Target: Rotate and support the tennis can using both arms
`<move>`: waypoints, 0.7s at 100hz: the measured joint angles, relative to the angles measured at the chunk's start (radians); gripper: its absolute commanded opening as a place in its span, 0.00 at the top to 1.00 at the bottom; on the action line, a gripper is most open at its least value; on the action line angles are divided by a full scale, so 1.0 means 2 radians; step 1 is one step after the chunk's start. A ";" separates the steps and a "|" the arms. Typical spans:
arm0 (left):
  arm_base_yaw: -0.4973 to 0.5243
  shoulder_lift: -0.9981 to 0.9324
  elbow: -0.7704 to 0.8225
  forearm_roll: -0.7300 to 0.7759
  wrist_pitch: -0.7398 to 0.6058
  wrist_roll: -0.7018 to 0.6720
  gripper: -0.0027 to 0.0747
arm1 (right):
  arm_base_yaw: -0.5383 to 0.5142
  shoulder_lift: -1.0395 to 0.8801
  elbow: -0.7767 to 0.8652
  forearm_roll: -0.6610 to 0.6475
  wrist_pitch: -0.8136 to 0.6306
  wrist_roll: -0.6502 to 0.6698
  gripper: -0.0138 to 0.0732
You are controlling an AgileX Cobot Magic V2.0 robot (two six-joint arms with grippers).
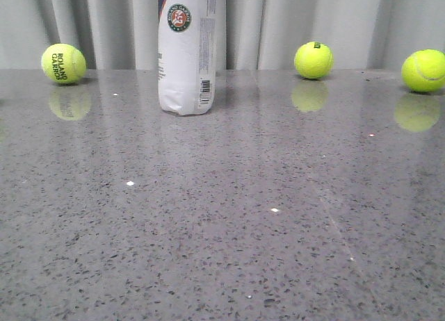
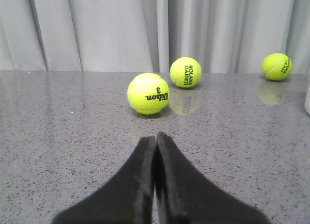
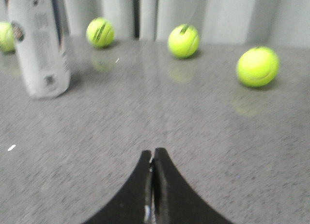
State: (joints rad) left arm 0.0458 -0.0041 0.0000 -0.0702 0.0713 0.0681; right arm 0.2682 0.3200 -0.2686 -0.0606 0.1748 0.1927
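The tennis can (image 1: 186, 53) stands upright on the grey counter (image 1: 229, 217) among scattered tennis balls (image 1: 313, 60), well apart from both arms, whose left fingers (image 2: 147, 166) and right fingers (image 3: 145, 173) are pressed together on nothing.

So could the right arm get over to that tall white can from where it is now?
Probably yes. In its wrist view, only bare table lies between the right gripper and the upright tennis can; the balls sit off to the side. Its jaws are shut, so they would need opening first.
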 measured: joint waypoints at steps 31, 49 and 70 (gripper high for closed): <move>0.000 0.000 0.000 0.000 0.000 0.000 0.99 | -0.076 -0.071 0.100 0.000 -0.087 -0.041 0.92; 0.000 0.000 0.000 0.000 0.000 0.000 0.99 | -0.094 -0.128 0.124 0.027 -0.055 -0.071 0.92; 0.000 0.000 0.000 0.000 0.000 0.000 0.99 | -0.109 -0.164 0.147 0.030 -0.042 -0.076 0.92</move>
State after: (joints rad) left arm 0.0458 -0.0041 0.0000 -0.0702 0.0713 0.0681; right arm 0.0498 -0.0083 0.0254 0.0000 0.0911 0.0412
